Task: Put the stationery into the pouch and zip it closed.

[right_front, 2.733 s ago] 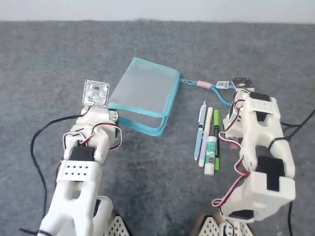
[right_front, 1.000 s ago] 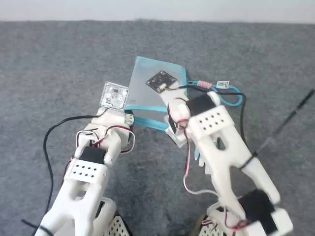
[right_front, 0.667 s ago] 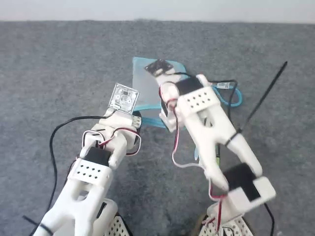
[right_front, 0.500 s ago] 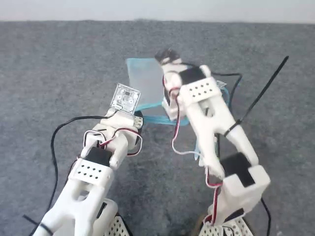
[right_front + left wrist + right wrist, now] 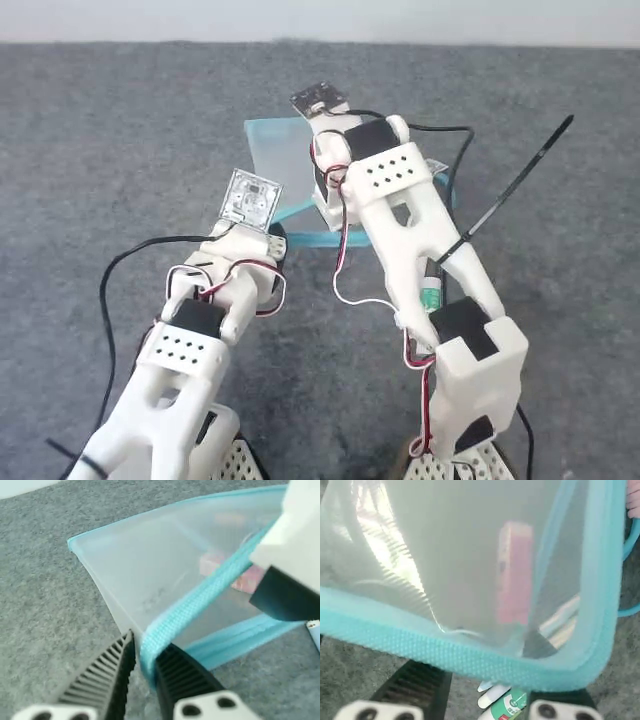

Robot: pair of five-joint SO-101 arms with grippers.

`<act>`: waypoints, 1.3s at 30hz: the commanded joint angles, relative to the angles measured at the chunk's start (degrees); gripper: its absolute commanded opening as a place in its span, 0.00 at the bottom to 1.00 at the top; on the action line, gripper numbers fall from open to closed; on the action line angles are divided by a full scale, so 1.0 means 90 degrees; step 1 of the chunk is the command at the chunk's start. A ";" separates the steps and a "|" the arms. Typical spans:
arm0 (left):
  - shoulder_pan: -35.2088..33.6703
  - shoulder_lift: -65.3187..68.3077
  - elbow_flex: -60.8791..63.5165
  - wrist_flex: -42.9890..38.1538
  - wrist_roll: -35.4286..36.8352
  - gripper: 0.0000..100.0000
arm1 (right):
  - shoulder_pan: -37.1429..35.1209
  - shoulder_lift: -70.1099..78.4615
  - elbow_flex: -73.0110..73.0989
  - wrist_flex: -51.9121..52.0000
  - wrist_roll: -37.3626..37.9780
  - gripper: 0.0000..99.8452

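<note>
- Pouch (image 5: pixel 283 165): translucent, teal-edged, lying on the grey counter (image 5: pixel 110 130) between the two arms, mouth towards them.
- Left pincer (image 5: pixel 146 647): clamped on the pouch's teal rim (image 5: pixel 200 602) near one corner, lifting that lip off the lower one.
- Right pincer (image 5: pixel 487 682): jaws spread wide with nothing between them, poised right at the mouth, rim running across in front.
- Pink item (image 5: pixel 515 575): seen through the pouch wall; inside or merely behind cannot be told.
- Pens (image 5: pixel 430 292): on the counter beneath the right arm, just beside the pouch, not yet loaded.
- Step in hand, as judged: loading, with the mouth held open for the right arm's next pick.
- For a clean job: left grip kept firm and raised so the mouth does not collapse.
- One pen at a time, gripped near mid-length, fed tip-first along the pouch's long side.
- Release only once well past the rim, to avoid snagging the zipper band.
- Zipping last.
</note>
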State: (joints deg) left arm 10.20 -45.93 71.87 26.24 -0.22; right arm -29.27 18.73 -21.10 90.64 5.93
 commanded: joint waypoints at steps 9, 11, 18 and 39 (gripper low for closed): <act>-0.0059 -0.0029 -0.0054 -0.0029 -0.0176 0.01 | 0.0151 -0.1089 -0.0508 0.0484 0.0234 0.18; -0.0166 -0.0029 -0.0044 -0.0029 -0.0176 0.01 | 0.0376 -0.1529 -0.0391 0.0728 0.0488 0.18; -0.0567 -0.0039 -0.0063 -0.0029 -0.0147 0.01 | 0.1177 -0.2994 0.1836 0.0190 0.0684 0.18; -0.0840 -0.0039 -0.0093 -0.0029 0.0068 0.01 | 0.2759 -0.3453 0.6838 -0.2769 0.0684 0.18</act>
State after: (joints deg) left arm 2.81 -45.93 71.96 26.24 -0.57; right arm -7.56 -10.99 40.44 67.16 11.12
